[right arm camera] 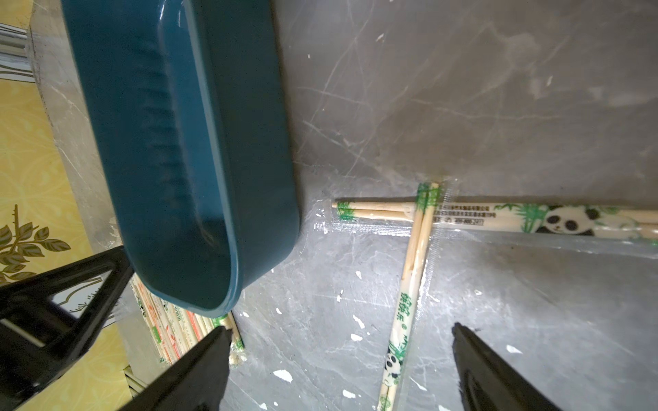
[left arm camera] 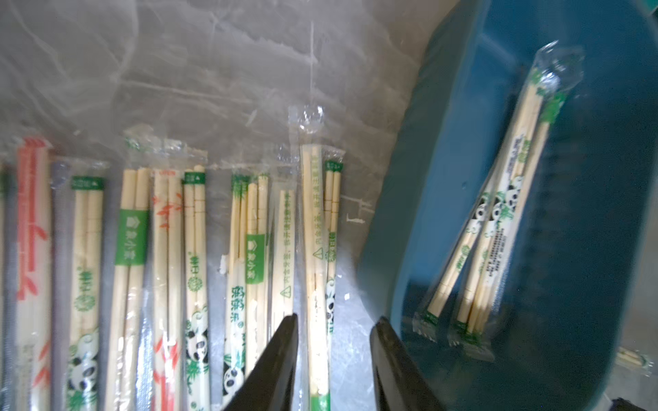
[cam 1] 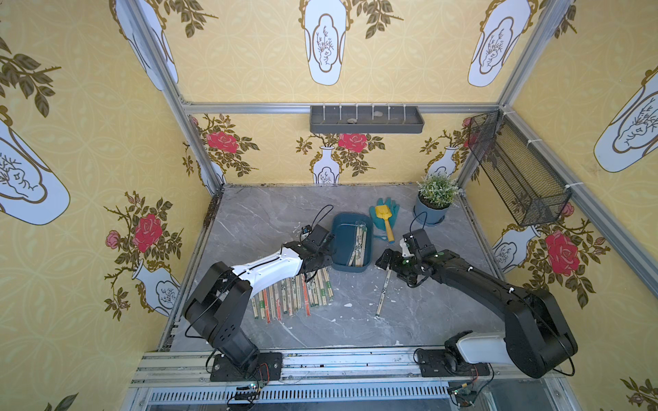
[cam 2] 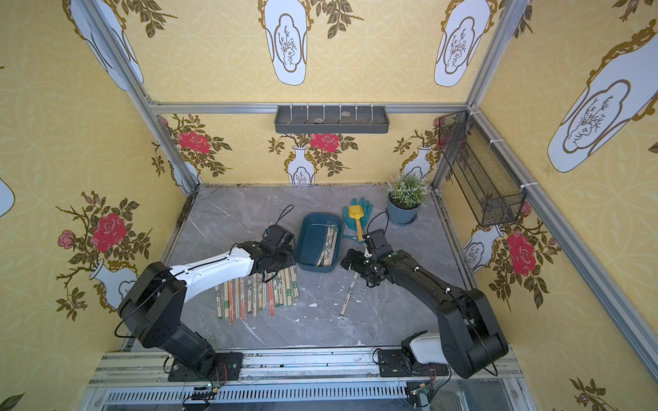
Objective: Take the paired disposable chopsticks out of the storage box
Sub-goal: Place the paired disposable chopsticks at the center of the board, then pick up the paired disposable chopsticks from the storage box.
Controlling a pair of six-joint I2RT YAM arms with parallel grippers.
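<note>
Unloading is well along. The left gripper (left arm camera: pixel 337 316) sits low over the box-side end of the row (cam 1: pixel 295 295). Its jaws are parted wider than the pair (left arm camera: pixel 315 249) lying between them, so nothing is pinched. This reads as a drop-off spot, since that pair lies flat on the table (cam 1: pixel 267 220), parallel to its neighbours and extending the row toward the box. The right gripper (right arm camera: pixel 340 327) is spread fully and empty, hovering beside the near end of the storage box (cam 1: pixel 343 245). It straddles a loose pair (right arm camera: pixel 409 284) that runs lengthwise between the fingers, which looks like a line-up for a pinch across the sticks. That pair lies across a second one (right arm camera: pixel 498 217); only one of the two (cam 1: pixel 382 291) shows in a top view, the other probably hidden under the arm. The paired disposable chopsticks (cam 1: pixel 359 245) in the box lie lengthwise along its right-hand wall, likely because they are about as long as the box. That side looks easier for the right arm to reach.

Counts:
- **Box:** two or three pairs; the wrappers overlap, so I can't settle it.
- **Row:** roughly a dozen pairs, partly under the left arm, so no exact count.
- **Right side of the table:** two pairs.
- **Clutter to the right of the box, toward the back:** one yellow shovel (cam 1: pixel 384 217) lying on one teal glove (cam 1: pixel 393 208), and one potted plant (cam 1: pixel 431 213). All are outside the working area.
</note>
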